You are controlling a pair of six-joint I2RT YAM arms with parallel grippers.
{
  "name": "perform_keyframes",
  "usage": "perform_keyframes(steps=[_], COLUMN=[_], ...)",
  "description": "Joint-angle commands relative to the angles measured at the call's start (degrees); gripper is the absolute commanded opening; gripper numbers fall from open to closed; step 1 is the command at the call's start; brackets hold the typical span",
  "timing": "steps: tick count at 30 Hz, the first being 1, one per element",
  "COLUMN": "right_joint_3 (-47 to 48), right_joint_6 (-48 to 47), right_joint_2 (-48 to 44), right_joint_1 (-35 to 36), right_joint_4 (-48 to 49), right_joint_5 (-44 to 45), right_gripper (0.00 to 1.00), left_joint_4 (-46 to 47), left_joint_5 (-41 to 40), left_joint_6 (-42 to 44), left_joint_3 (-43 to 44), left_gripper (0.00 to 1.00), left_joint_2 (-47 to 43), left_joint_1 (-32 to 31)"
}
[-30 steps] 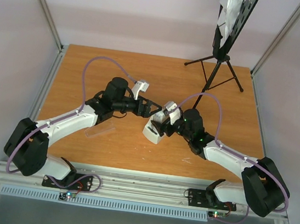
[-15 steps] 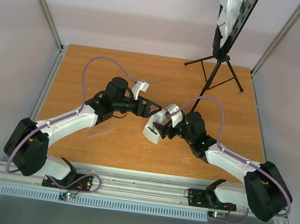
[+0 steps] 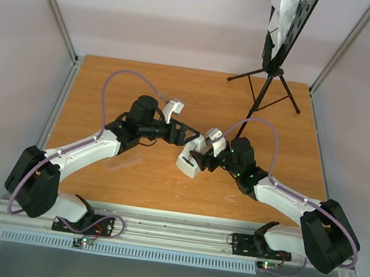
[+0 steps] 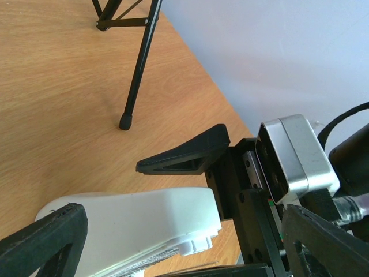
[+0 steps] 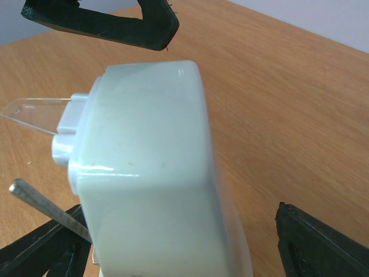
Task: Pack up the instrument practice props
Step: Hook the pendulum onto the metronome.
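The white metronome (image 3: 188, 162) sits mid-table with its thin pendulum rod (image 5: 46, 206) exposed. Its clear cover (image 3: 122, 163) lies apart on the wood to the left. My left gripper (image 3: 186, 136) is open over the metronome's far end (image 4: 132, 225), one finger (image 4: 46, 242) at its side and the other well off. My right gripper (image 3: 201, 157) is open and straddles the body (image 5: 155, 173) from the near right, with a gap showing on its right side. The black music stand (image 3: 268, 88) stands at the back right, with white sheet-music pages (image 3: 283, 15) on its desk.
The stand's tripod legs (image 4: 135, 75) spread over the back right of the table. Metal frame posts (image 3: 52, 8) rise at the back corners, and a rail (image 3: 159, 231) runs along the near edge. The two grippers are close together, with a right finger (image 4: 190, 156) inside the left wrist view.
My right arm has drawn back a little to the right, and its jaws have narrowed slightly. The left arm and the metronome have not moved.
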Motion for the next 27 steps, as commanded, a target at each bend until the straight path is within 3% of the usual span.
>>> perform_keyframes(steps=[1,11,27], right_joint_3=[0.6,1.5,2.5], right_joint_6=[1.0,1.2,2.0], right_joint_2=[1.1,2.4,4.0], right_joint_1=[-1.0,-1.8,-2.7], right_joint_4=[2.1,1.7,1.7], right_joint_5=[-0.9,-2.4,-4.0], right_gripper=[0.86,0.77,0.74], left_joint_4=[2.9,3.4,3.8], left_joint_5=[2.1,3.3,5.0], left_joint_6=[0.8,1.0,1.8], left_joint_3=[-0.5,-0.9,-0.1], left_gripper=[0.93,0.92,0.92], left_joint_2=[-0.3,0.6,3.7], left_joint_1=[0.2,-0.1,-1.3])
